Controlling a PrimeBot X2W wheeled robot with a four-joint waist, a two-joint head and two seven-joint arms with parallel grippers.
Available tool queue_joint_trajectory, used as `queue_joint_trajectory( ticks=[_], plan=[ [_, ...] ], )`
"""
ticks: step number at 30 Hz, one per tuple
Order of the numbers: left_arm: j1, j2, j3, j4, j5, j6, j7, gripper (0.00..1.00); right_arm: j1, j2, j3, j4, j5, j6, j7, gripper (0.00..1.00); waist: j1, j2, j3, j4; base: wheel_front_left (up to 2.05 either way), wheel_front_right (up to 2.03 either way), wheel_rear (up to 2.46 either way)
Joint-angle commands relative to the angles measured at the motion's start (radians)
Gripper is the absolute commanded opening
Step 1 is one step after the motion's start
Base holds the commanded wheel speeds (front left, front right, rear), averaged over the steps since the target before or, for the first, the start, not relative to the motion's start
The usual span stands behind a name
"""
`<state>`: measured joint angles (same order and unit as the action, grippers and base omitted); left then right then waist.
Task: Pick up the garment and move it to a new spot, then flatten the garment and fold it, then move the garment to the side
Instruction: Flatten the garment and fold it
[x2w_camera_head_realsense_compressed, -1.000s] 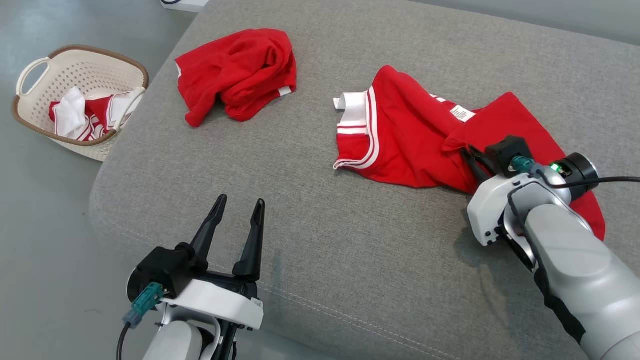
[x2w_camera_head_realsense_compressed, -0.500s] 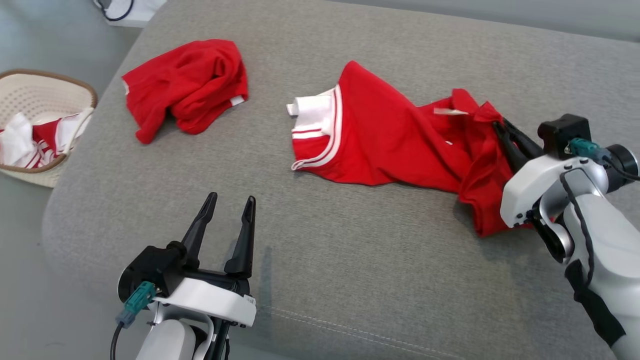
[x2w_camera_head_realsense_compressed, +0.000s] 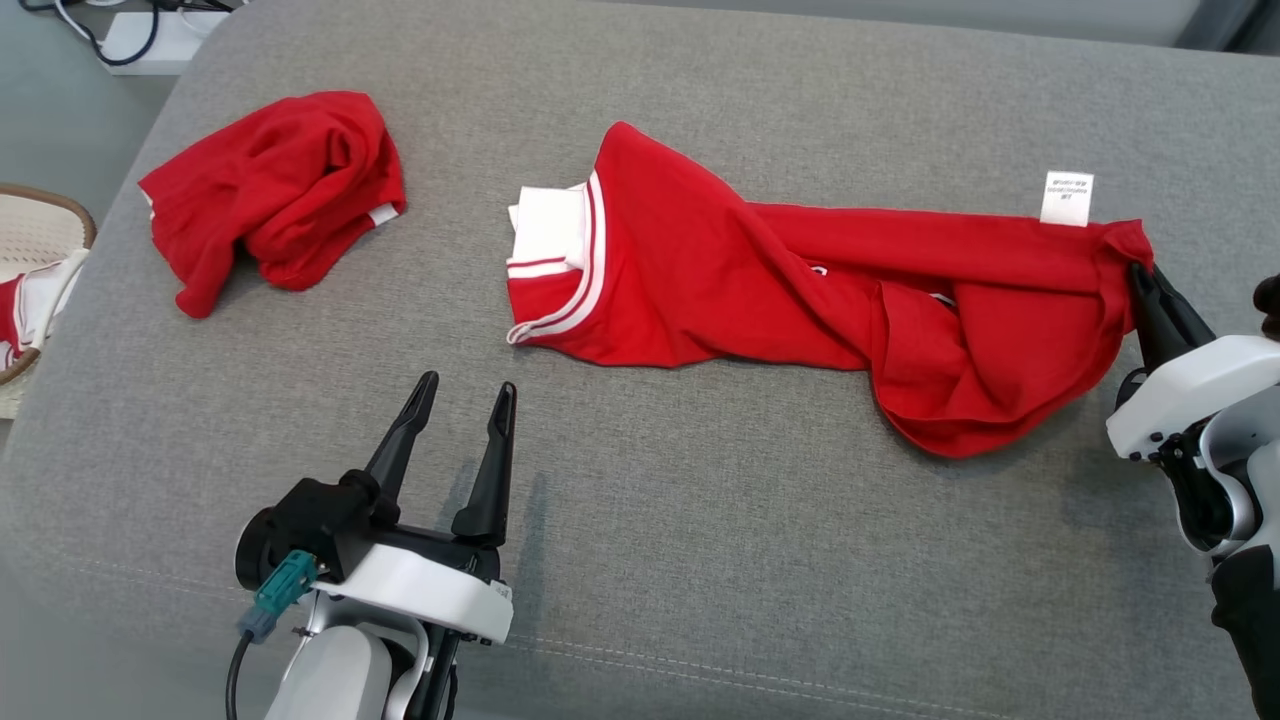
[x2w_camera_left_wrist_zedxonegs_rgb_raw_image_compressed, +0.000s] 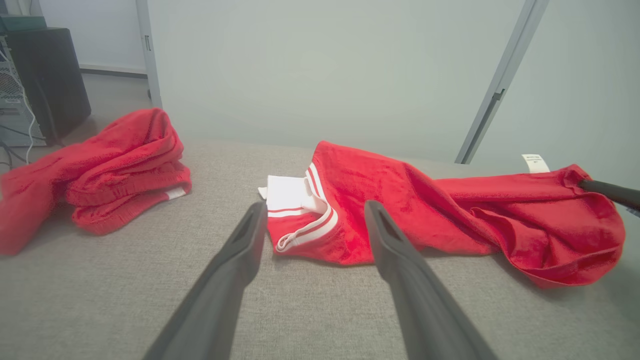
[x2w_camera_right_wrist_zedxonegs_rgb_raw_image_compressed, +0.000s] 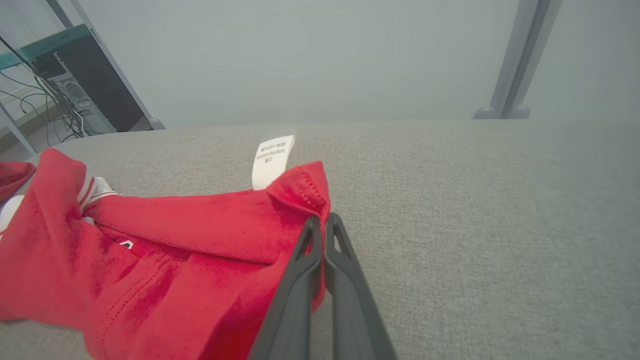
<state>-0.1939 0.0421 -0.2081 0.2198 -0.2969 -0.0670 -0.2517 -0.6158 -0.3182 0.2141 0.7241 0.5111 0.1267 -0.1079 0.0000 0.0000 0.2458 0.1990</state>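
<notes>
**A:** Where is the garment right now?

**B:** It is stretched like a twisted rope across the grey cushion, running away from the right hand toward that hand's inner side. That hand is clamped tight on one hem corner, and the care label stands just beyond its fingertips.

**A:** And the left hand?

**B:** Its fingers are spread and hold nothing as it hovers above the cushion. The white-striped collar lies just ahead of its fingertips, not touching them.

**A:** What worries you?

**B:** The pinch is thin. Only a small tuck of hem sits between the right hand's fingers, so I judge a harder tug could slide it out. Nothing pins the collar end either, so pulling may drag the whole garment rather than open it.

**A:** And the twist?

**B:** A sagging pouch of cloth lies right beside the right hand, doubled under itself. Flattening it that way would likely press creases in.

**A:** Is there anything nearby to snag?

**B:** A second red garment sits well off past the left hand's outer side. I doubt it interferes.
</notes>
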Motion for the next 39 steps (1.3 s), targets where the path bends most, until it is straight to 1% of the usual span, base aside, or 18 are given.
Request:
queue_joint_trajectory(
  ticks=[1,5,6,7,15,21,24,27,28,29,30,34,39],
  plan=[
    [-0.04,0.008,0.036,-0.02,0.012,-0.005,-0.01,1.0,0.001,0.001,-0.003,-0.016,0.033,0.004,-0.017,0.0,0.0,0.0,0.011,-0.011,0.0,0.0,0.0],
    [-0.052,0.009,0.035,-0.015,0.019,-0.011,-0.01,1.0,-0.029,-0.005,-0.019,0.038,0.048,0.004,-0.042,0.01,0.0,0.0,0.022,-0.019,0.0,0.0,0.0],
    [-0.055,0.009,0.036,-0.013,0.02,-0.012,-0.01,1.0,-0.039,-0.007,-0.023,0.057,0.048,0.004,-0.05,0.38,0.0,0.0,0.025,-0.021,0.0,0.0,0.0],
    [-0.057,0.01,0.036,-0.012,0.022,-0.012,-0.01,1.0,-0.05,-0.005,-0.024,0.073,0.05,0.004,-0.059,1.0,0.0,0.0,0.026,-0.023,0.0,0.0,0.0],
    [-0.054,0.015,0.048,-0.004,0.027,-0.007,-0.01,1.0,-0.091,-0.001,-0.036,0.126,0.056,0.004,-0.125,1.0,0.0,0.0,0.024,-0.048,0.0,0.0,0.0],
    [-0.042,0.025,0.058,0.002,0.029,0.001,-0.01,1.0,-0.042,-0.006,-0.041,0.087,0.04,0.004,-0.149,1.0,0.0,0.0,-0.001,-0.074,0.0,0.0,0.0],
    [-0.038,0.031,0.063,0.003,0.028,0.005,-0.01,1.0,0.012,-0.002,-0.064,0.024,0.009,0.004,-0.153,1.0,0.0,0.0,-0.015,-0.085,0.0,0.0,0.0],
    [-0.029,0.038,0.069,0.0,0.026,0.012,-0.01,1.0,0.087,0.017,-0.106,-0.083,-0.048,0.004,-0.153,1.0,0.0,0.0,-0.029,-0.101,0.0,0.0,0.0],
    [-0.025,0.041,0.072,-0.001,0.024,0.014,-0.01,1.0,0.116,0.031,-0.119,-0.12,-0.065,0.004,-0.153,1.0,0.0,0.0,-0.032,-0.106,0.0,0.0,0.0],
    [-0.018,0.046,0.076,-0.004,0.023,0.019,-0.01,1.0,0.174,0.054,-0.144,-0.192,-0.113,0.004,-0.154,1.0,0.0,0.0,-0.04,-0.114,0.0,0.0,0.0],
    [-0.014,0.049,0.079,-0.006,0.022,0.022,-0.009,1.0,0.204,0.073,-0.152,-0.227,-0.13,0.004,-0.154,1.0,0.0,0.0,-0.044,-0.119,0.0,0.0,0.0],
    [0.002,0.062,0.089,-0.014,0.018,0.032,-0.003,1.0,0.318,0.133,-0.173,-0.353,-0.211,0.004,-0.154,1.0,0.0,0.0,-0.063,-0.134,0.0,0.0,0.0],
    [0.024,0.077,0.099,-0.024,0.012,0.043,0.008,1.0,0.444,0.192,-0.17,-0.489,-0.297,0.004,-0.139,1.0,0.0,0.0,-0.09,-0.147,0.0,0.0,0.0]
  ],
)
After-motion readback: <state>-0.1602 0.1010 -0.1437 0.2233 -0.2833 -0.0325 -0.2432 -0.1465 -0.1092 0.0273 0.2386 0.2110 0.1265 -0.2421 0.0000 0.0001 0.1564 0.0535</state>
